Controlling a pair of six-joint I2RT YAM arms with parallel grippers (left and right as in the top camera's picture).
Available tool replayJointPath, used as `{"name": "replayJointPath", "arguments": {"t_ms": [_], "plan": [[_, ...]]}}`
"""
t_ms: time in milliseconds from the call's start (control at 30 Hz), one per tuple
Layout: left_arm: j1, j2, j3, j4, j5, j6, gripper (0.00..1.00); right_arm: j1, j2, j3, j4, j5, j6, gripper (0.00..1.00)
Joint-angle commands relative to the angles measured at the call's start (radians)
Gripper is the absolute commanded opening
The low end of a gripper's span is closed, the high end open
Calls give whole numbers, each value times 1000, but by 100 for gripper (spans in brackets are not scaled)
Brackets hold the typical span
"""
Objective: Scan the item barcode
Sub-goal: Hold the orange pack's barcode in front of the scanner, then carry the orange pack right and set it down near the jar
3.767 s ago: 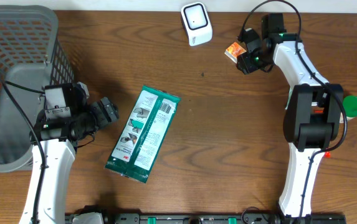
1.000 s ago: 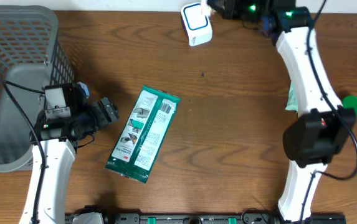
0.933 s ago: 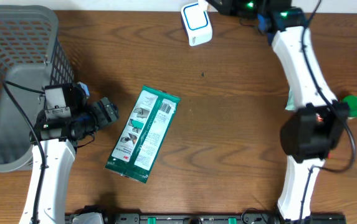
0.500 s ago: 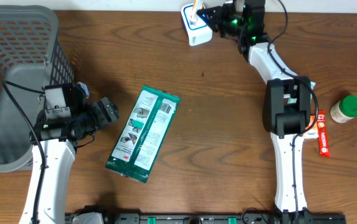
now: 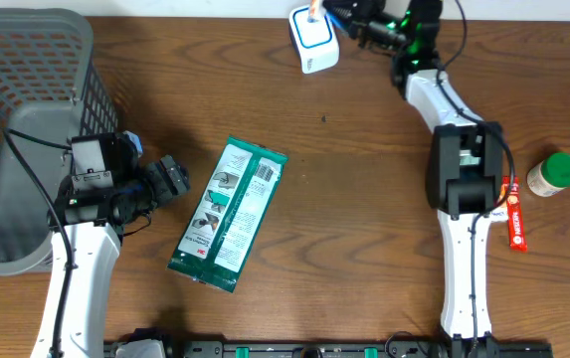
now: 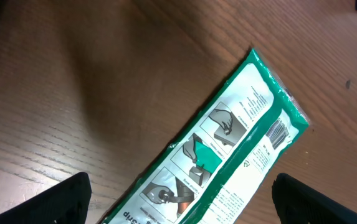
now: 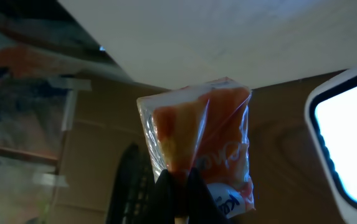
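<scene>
1. Right gripper (image 7: 179, 185): the jaws are pressed together and pinch the lower edge of a small orange sachet (image 7: 197, 143). The sachet stands out straight ahead of the fingertips, clear of the table (image 5: 364, 199). Its crimped top edge is the point farthest from the hand. The printing on it is too blurred to read, and no barcode can be made out.

2. Scanner (image 5: 313, 40): a white unit with a rounded window. In the right wrist view it sits just beside the sachet, to the right of the fingertips. In the overhead view the sachet is over the far edge of the unit. Whether the two touch cannot be told.

3. Left gripper (image 5: 173, 179): the fingers (image 6: 53, 200) are spread wide and hold nothing. They appear at the two lower corners of the left wrist view.

4. Green packet (image 6: 222, 155): it lies flat on the table just ahead of the left fingertips, within the span of the open fingers and apart from both. It runs diagonally away from the hand. Its barcode (image 6: 278, 132) faces up near the far end.

5. Grey mesh basket (image 5: 26, 70): it stands behind the left hand, alongside the arm.

6. Green-capped bottle (image 5: 553, 174) and red stick pack (image 5: 514, 214): both are well behind the right hand, next to the body of the right arm
</scene>
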Motion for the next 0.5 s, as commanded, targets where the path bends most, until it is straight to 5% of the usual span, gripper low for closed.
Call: {"name": "replayJointPath", "arguments": {"t_ms": [0,467], "plan": [[9,4,6,-3,-14,-13,93,-41,-154,9,5,-136,95,2],[9,4,6,-3,-14,-13,93,-84,-512,8,-74,-289,89,2]]}}
